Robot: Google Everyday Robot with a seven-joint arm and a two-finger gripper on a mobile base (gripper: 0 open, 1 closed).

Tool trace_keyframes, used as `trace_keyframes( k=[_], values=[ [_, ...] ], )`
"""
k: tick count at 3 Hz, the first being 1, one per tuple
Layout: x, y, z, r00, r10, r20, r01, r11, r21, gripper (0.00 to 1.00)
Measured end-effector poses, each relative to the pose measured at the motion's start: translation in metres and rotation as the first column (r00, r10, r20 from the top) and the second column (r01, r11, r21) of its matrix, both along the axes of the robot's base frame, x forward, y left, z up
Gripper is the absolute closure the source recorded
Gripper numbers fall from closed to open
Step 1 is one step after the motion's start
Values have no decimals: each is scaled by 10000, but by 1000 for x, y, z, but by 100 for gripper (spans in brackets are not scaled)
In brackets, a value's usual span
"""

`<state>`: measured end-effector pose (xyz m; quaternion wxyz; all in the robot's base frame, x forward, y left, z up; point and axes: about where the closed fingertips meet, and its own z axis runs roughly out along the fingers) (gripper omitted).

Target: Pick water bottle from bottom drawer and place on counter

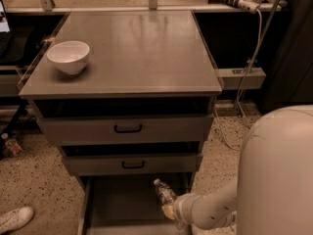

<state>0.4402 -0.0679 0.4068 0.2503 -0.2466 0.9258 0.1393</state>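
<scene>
The water bottle (pixel 164 194) is a small clear bottle with a white cap and a red-and-white label. It is tilted, cap up and to the left, over the floor of the open bottom drawer (pixel 120 202). My gripper (pixel 169 211) reaches in from the lower right and is shut on the bottle's lower end. The bottle looks held a little above the drawer floor. The grey counter (pixel 142 48) tops the cabinet above.
A white bowl (pixel 69 57) stands on the counter's left side. Two grey drawers with black handles (pixel 128 128) sit partly open above the bottom drawer. My white arm (pixel 279 175) fills the lower right. A shoe (pixel 14 219) lies on the floor at left. Cables (pixel 254 43) hang at right.
</scene>
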Motion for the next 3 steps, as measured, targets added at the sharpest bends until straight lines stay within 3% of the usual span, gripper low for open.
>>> trace_keyframes(
  k=[1,2,3],
  values=[
    [1,-1,7,9999,-115,-18,115,9998,-166,100],
    [-4,-7,35,9992,-380,143,386,9984,-412,100],
    [-9,-17,78,9963,-607,612,636,9969,-469,100]
  ],
)
